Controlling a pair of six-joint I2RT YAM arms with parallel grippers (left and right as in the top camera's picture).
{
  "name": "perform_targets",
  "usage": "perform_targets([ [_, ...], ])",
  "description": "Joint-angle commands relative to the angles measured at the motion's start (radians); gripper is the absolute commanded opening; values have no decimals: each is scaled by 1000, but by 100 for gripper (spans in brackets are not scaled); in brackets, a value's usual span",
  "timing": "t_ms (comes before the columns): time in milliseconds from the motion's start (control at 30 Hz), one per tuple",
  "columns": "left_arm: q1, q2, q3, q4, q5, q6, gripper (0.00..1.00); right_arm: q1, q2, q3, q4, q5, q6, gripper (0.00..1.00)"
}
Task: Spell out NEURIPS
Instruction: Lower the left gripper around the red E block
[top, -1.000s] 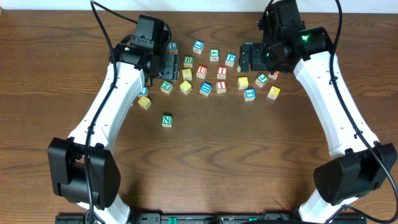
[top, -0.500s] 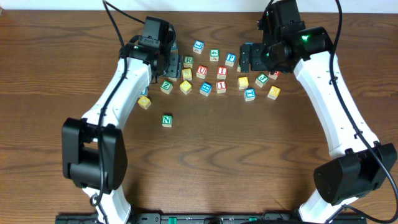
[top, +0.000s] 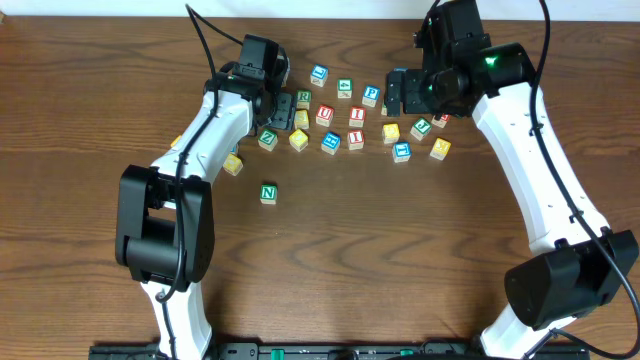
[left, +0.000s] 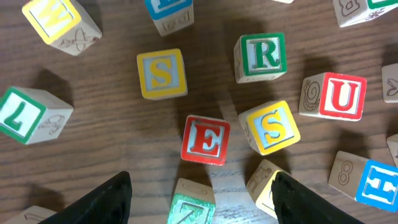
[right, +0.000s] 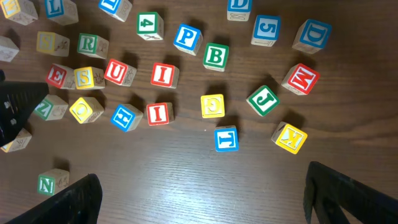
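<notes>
The green N cube (top: 268, 193) (right: 46, 183) stands alone, nearer the front than the cluster. In the left wrist view the red E cube (left: 205, 140) lies just ahead of my open, empty left gripper (left: 200, 182) (top: 283, 108). Around it are two yellow S cubes (left: 161, 73) (left: 270, 127), green R (left: 261, 57) and red U (left: 341, 95). The right wrist view shows E (right: 57, 75), U (right: 116, 72), R (right: 89, 43), two red I cubes (right: 163, 74) (right: 158, 114) and blue P (right: 185, 36). My right gripper (right: 205, 186) (top: 410, 92) is open, high above the table.
A green Z cube (left: 191, 208) sits between the left fingers. Other cubes fill the cluster: B (right: 215, 56), D (right: 314, 34), M (right: 301, 79), J (right: 263, 100), K (right: 290, 137), T (right: 226, 139), H (right: 124, 117).
My left gripper has moved right, over the left part of the cluster, and now covers the E cube from above. The right arm and the cubes have not moved.
</notes>
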Motion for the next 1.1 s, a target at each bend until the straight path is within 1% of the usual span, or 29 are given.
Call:
perform_targets([
  [0,5,31,24,6,-18,29,71,8,-13,17,-1,-3,-13,99],
  [300,6,63,24,18,-32,40,71,8,-13,17,0,-3,-13,99],
  [1067,5,63,24,18,-35,62,70,8,-13,17,0,-3,-13,99],
])
